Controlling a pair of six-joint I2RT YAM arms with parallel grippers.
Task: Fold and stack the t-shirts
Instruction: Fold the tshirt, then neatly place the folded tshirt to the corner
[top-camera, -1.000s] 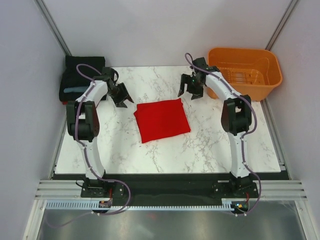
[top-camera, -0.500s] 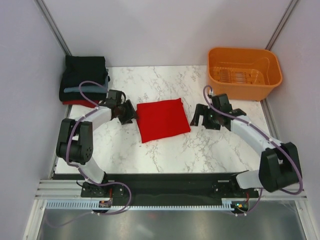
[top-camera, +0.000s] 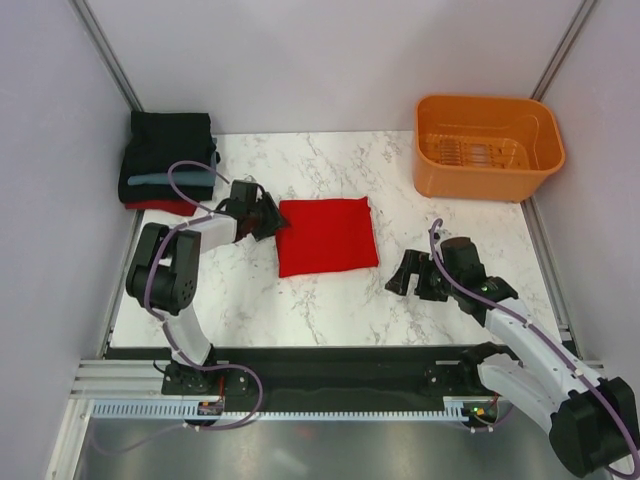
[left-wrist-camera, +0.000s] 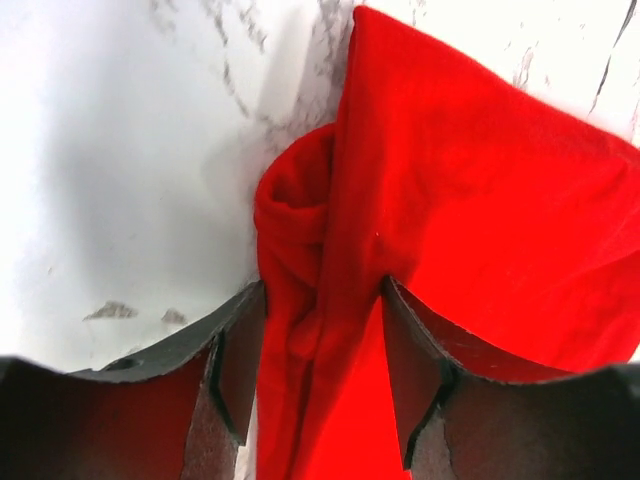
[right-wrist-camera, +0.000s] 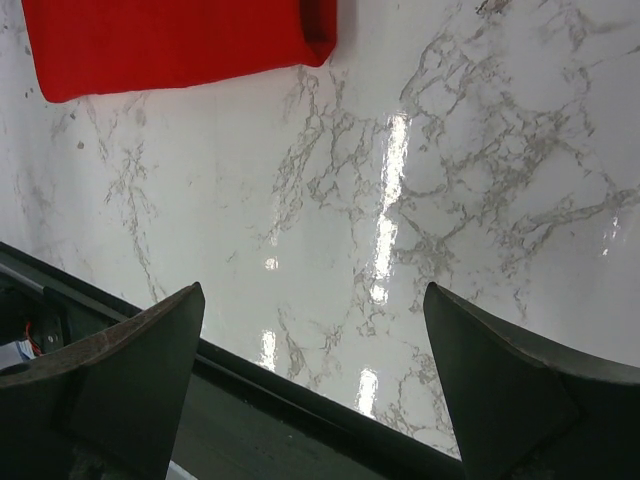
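Observation:
A bright red t-shirt (top-camera: 327, 235), folded into a rectangle, lies flat in the middle of the marble table (top-camera: 330, 300). My left gripper (top-camera: 266, 216) is at its left edge. In the left wrist view my left gripper (left-wrist-camera: 322, 290) has its jaws closing on a bunched fold of the red t-shirt (left-wrist-camera: 480, 200). A stack of folded shirts (top-camera: 165, 165), black, slate-blue and red, sits at the back left. My right gripper (top-camera: 412, 277) is open and empty, low over bare table right of the shirt. In the right wrist view the right gripper (right-wrist-camera: 312, 290) is wide open, with the shirt (right-wrist-camera: 170, 40) at top left.
An orange plastic basket (top-camera: 488, 145) stands at the back right corner. Grey walls close in both sides. The table's dark front edge (right-wrist-camera: 300, 400) lies just below my right gripper.
My left gripper moved right onto the red shirt's left edge and bunched it. My right arm drew back toward the near right of the table, away from the shirt.

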